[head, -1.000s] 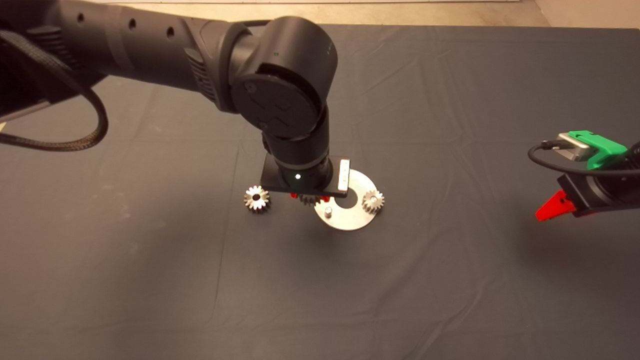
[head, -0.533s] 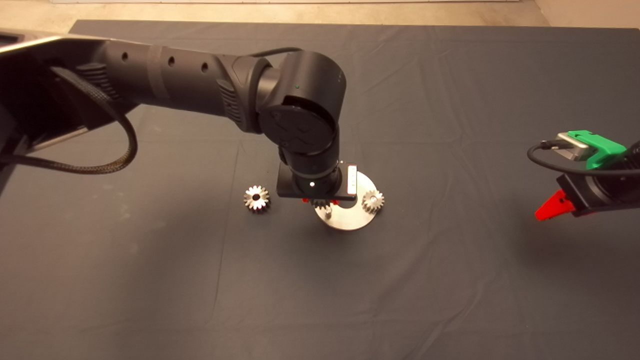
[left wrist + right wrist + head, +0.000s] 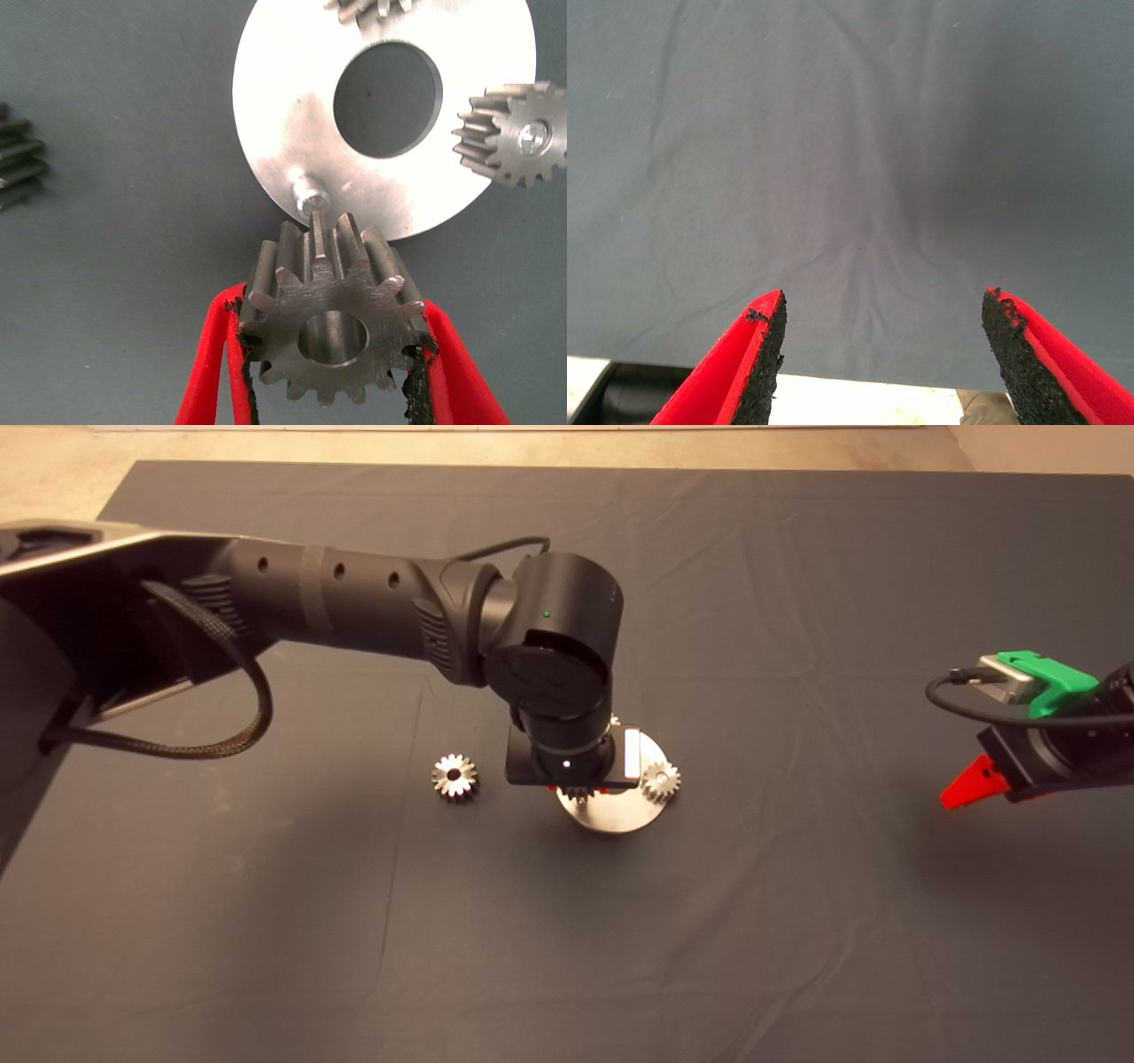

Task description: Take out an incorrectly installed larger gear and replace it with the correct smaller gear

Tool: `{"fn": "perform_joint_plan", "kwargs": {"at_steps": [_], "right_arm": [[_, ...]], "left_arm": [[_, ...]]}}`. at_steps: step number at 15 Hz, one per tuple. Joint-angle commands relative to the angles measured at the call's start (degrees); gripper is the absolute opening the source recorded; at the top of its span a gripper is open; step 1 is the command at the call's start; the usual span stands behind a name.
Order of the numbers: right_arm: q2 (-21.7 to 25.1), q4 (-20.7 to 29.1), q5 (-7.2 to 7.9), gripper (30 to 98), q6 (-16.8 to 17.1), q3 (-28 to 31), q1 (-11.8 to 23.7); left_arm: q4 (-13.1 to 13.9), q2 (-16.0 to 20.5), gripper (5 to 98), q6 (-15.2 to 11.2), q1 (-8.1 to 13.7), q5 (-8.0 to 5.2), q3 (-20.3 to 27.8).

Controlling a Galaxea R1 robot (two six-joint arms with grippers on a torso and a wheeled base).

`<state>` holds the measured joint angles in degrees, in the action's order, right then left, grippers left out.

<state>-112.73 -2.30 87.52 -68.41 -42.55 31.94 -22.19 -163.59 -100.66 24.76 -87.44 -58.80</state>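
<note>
Install step: left end effector clamps the smaller gear just short of the plate's bare pin. Next move needs bore lined over pin, then lowering. Larger gear lies off on the mat; right end effector idles, spread wide.

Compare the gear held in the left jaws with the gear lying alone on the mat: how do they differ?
The smaller gear is clamped in the left gripper, above the mat beside the bare pin of the round plate; the larger gear lies flat on the mat, untouched. The smaller gear has short straight teeth; the larger gear's are longer and flared. Both are silver metal with a centre bore.
</note>
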Motion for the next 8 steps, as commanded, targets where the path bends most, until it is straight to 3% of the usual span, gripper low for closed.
{"fn": "perform_joint_plan", "kwargs": {"at_steps": [1,4,8], "right_arm": [[0.00,0.28,0.11,59.1,0.21,0.11,0.85],[0.00,0.28,0.11,59.1,0.21,0.15,0.85],[-0.79,0.28,0.11,59.1,0.21,0.04,0.85]], "left_arm": [[-1.65,-0.56,25.6,0.20,-0.78,-3.88,-0.62],[-4.00,-0.91,25.6,0.46,-2.78,-3.88,-0.95],[-4.00,-1.00,25.5,1.25,-2.87,-3.79,-2.00]]}}
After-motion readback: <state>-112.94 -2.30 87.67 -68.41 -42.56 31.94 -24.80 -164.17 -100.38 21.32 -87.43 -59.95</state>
